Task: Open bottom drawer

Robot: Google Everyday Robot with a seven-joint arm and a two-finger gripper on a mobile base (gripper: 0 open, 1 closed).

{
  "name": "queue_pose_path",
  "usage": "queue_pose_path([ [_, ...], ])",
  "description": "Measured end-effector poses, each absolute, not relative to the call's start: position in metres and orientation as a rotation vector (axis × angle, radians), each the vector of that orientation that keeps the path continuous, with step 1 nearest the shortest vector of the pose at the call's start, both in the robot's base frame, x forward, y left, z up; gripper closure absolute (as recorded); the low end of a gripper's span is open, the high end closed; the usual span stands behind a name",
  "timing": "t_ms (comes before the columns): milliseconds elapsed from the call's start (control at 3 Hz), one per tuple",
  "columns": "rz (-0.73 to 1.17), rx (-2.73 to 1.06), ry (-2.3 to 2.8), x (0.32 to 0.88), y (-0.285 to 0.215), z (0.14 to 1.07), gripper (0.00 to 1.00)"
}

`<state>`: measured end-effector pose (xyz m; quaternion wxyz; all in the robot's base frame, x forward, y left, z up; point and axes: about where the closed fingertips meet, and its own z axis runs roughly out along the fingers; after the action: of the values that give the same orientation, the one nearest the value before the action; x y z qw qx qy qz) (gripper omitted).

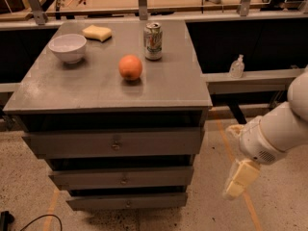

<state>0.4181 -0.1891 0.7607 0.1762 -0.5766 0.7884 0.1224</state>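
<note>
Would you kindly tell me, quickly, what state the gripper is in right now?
Gripper: low to the right of the cabinet, apart from the bottom drawer, nothing seen in it; fully open.

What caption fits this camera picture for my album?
Robot hand hangs right of the cabinet; bottom drawer not yet opened.

Matt metal bottom drawer (127, 202); plastic jaws lower right.
</note>
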Motion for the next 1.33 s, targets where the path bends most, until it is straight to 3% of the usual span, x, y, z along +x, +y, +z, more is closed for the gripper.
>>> queue_pose_path([
  [333, 0.386, -1.689, 2.189, 0.410, -0.159, 0.656, 0.00],
  [1000, 0.396, -1.667, 2.136, 0.416, -0.141, 0.637, 0.00],
  [1333, 0.461, -1.688, 2.042, 0.422, -0.102, 0.572, 0.00],
])
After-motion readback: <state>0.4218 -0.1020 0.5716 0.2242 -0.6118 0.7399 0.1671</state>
